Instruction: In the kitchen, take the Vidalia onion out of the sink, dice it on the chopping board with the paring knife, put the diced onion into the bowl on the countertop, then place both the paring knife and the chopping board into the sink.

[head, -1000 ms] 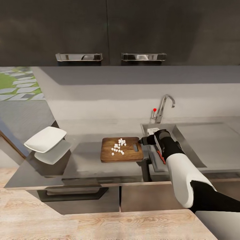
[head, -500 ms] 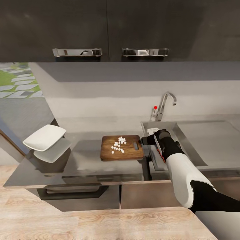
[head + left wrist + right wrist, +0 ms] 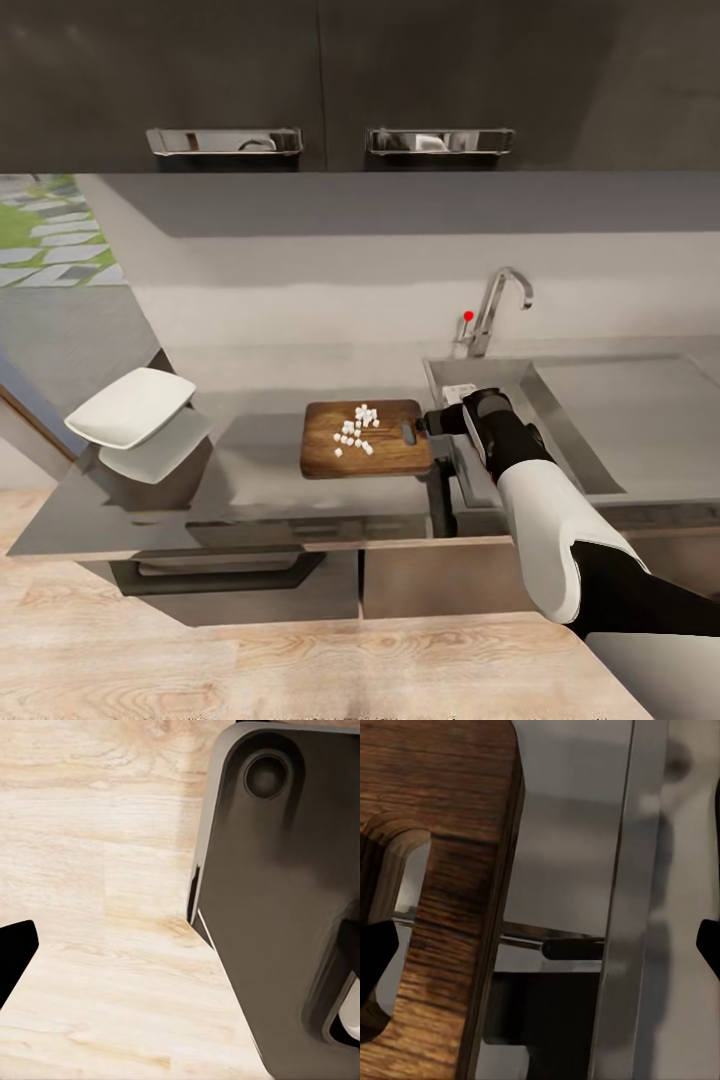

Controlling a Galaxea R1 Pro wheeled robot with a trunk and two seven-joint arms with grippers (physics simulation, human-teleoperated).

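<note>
My right gripper (image 3: pixel 432 422) at slot-handle end of chopping board (image 3: pixel 365 439), fingers spread, nothing held. Board on countertop (image 3: pixel 250 480) beside sink (image 3: pixel 500 385), long axis left-right, diced onion (image 3: pixel 354 428) on top. Bowl (image 3: pixel 130 407) well left. Right arm nearer.

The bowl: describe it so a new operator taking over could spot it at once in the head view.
Start at the long glossy grey countertop under the dark upper cabinets and follow it to its far left end, well away from the sink. The bowl sits there, left of the chopping board: white, shallow and squarish with rounded corners, mirrored in the slab below.
</note>
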